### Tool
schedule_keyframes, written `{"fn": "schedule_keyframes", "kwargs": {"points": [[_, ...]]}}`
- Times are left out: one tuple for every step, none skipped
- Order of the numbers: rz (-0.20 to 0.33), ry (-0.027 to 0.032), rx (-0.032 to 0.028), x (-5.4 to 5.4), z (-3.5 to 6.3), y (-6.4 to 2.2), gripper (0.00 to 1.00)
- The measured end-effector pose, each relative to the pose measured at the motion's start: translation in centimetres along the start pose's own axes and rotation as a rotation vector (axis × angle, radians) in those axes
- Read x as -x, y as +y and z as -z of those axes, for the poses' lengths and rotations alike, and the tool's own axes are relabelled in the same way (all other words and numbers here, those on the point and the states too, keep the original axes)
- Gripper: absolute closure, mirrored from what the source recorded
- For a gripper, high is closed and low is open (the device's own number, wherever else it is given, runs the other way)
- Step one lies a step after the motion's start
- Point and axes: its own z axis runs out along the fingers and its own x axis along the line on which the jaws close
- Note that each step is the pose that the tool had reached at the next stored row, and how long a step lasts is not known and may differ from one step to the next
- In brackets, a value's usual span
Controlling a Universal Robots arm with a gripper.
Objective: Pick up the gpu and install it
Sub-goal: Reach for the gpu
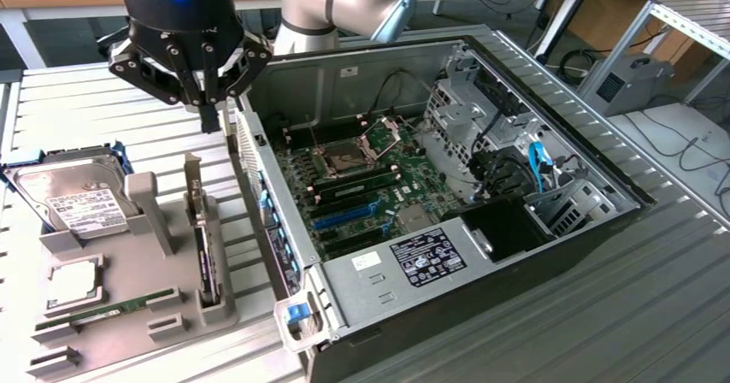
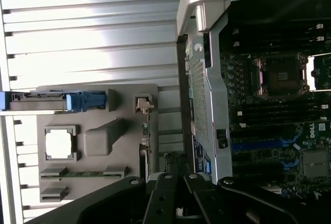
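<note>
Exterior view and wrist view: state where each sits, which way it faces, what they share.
Exterior view: off the arm, looking down on the open black computer case and grey parts holder; silver arm and shut black jaws show.
Wrist view: on the wrist, looking down past the jaws' linkage.
Shared: case, holder, upright silver-bracketed gpu card.

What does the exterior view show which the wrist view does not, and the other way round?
Exterior view adds: the arm's grey joints, the blue cable and the labelled metal cover. Wrist view adds: a readable Dell logo on the case's board. Both: the closed, empty gripper, the gpu upright in the grey holder, the loose CPU, the memory stick, the empty CPU socket.
</note>
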Motion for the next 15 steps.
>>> {"fn": "schedule_keyframes", "kwargs": {"points": [[0.000, 0.0000, 0.0000, 0.0, 0.00, -0.08, 0.89], [0.000, 0.0000, -0.0001, 0.0, 0.00, -0.16, 0.89], [0.000, 0.0000, 0.0000, 0.0, 0.00, -0.25, 0.89], [0.000, 0.0000, 0.0000, 0.0, 0.01, -0.37, 0.89], [0.000, 0.0000, 0.0000, 0.0, 0.01, -0.45, 0.89], [0.000, 0.0000, 0.0000, 0.0, 0.01, -0.52, 0.89], [0.000, 0.0000, 0.0000, 0.0, 0.01, -0.65, 0.89], [0.000, 0.0000, -0.0001, 0.1, 0.02, -1.29, 0.89], [0.000, 0.0000, -0.0001, 0.2, 0.04, -2.26, 0.89], [0.000, 0.0000, 0.0000, 0.2, 0.06, -2.79, 0.89], [0.000, 0.0000, 0.0000, 0.3, 0.07, -3.41, 0.89], [0.000, 0.0000, 0.0000, 0.3, 0.08, -3.95, 0.89], [0.000, 0.0000, 0.0000, 0.3, 0.09, -4.45, 0.89], [0.000, 0.0000, 0.0000, 0.4, 0.10, -5.04, 0.89], [0.000, 0.0000, -0.0001, 0.4, 0.12, -5.67, 0.89]]}}
